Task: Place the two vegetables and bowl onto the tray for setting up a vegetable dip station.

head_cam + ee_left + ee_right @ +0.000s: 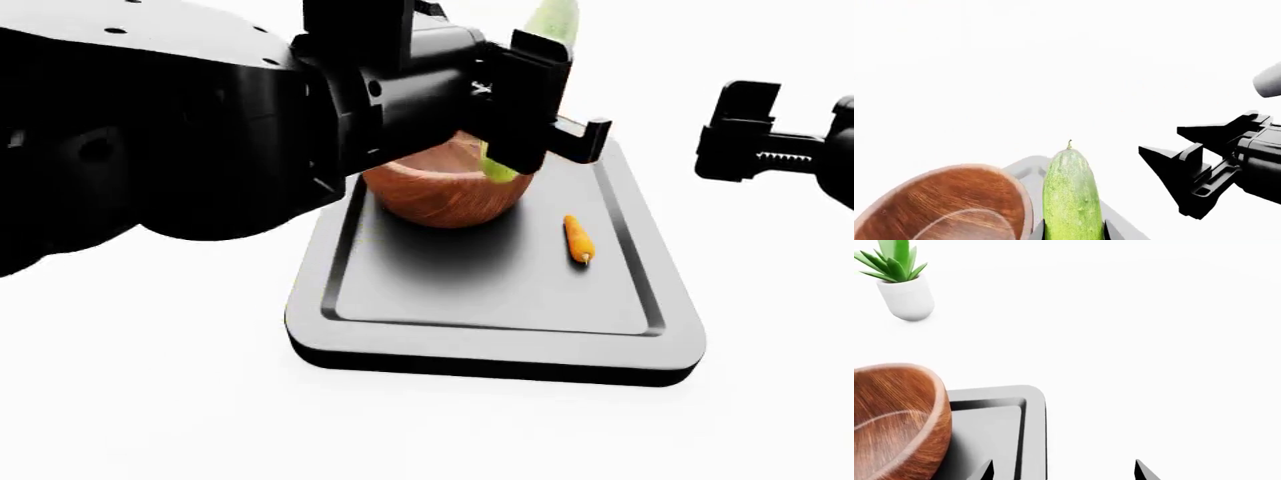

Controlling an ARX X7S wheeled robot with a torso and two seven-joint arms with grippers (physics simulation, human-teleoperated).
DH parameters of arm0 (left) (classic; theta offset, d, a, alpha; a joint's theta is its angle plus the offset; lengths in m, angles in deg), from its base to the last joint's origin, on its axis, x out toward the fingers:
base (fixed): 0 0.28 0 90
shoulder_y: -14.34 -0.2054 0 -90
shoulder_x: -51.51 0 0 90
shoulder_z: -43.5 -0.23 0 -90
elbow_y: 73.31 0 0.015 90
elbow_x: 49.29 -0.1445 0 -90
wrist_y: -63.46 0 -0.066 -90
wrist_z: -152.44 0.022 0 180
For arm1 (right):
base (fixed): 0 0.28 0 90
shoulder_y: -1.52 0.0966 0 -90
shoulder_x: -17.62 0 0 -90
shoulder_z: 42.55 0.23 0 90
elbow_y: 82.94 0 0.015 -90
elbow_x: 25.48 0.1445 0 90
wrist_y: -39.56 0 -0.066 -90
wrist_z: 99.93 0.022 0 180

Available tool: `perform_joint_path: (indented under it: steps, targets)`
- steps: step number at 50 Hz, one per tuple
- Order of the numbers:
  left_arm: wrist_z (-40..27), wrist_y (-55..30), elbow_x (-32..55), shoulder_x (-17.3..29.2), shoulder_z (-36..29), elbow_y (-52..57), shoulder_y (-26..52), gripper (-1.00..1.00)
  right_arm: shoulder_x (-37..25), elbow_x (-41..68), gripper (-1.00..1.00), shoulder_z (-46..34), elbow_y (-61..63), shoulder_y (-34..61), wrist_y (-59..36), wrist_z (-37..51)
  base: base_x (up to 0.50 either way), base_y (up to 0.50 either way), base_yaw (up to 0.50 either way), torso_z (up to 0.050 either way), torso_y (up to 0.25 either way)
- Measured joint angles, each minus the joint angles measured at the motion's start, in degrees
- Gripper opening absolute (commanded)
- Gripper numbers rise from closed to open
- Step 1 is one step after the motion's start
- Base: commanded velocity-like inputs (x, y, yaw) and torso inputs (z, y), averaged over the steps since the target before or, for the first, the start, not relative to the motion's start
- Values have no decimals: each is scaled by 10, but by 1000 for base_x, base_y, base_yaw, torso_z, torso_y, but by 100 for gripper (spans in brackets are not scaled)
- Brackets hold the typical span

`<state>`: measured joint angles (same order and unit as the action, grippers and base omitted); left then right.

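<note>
Above the tray [400, 330], our left gripper [534, 100] clamped the cucumber [1071, 197] beside the bowl [441, 195]; right jaws stood apart.

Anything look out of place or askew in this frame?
Nothing stands out. The bowl and carrot sit undisturbed on the tray; the left gripper holds the cucumber above it, and the right gripper hangs empty.

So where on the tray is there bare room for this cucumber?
Free: the tray's near half, between bowl and front rim, left of the carrot. Crowded: the far end, where the bowl sits under the cucumber in the left gripper.
</note>
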<state>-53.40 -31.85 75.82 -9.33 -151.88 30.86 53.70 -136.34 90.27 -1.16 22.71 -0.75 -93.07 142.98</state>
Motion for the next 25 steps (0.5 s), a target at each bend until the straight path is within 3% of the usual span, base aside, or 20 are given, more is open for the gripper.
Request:
perform_joint_path:
  steps: [25]
  targets:
    - [19,-5,-57,-74,-14,-44,-74,-100,-13,5,100,10,0,9,-2,3,0,0,0,0,0]
